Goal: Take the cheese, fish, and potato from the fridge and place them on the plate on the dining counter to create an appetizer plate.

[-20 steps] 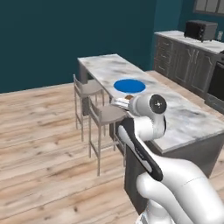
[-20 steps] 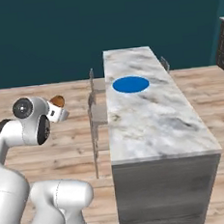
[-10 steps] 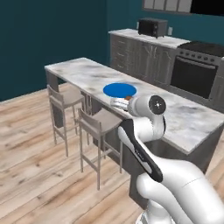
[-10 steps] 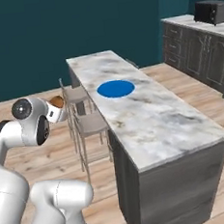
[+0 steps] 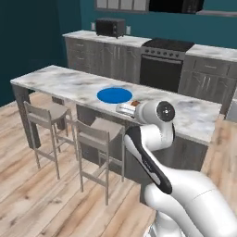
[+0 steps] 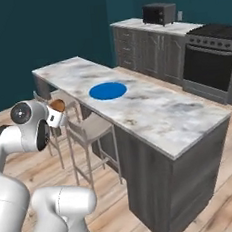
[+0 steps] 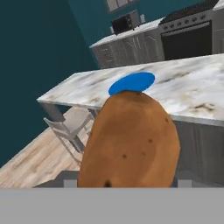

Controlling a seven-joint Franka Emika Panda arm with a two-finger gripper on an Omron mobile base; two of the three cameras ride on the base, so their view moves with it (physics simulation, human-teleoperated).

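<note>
I have the potato [image 7: 130,142] clamped in my gripper [image 6: 58,112], carried beside the stools, short of the dining counter's [image 6: 153,115] long edge. The blue plate [image 6: 108,90] sits bare near the middle of the marble top, so as I judge it nothing is delivered yet; cheese and fish are left after this one. In the hand view the potato's long axis runs away from the hand, its far end toward the plate.
</note>
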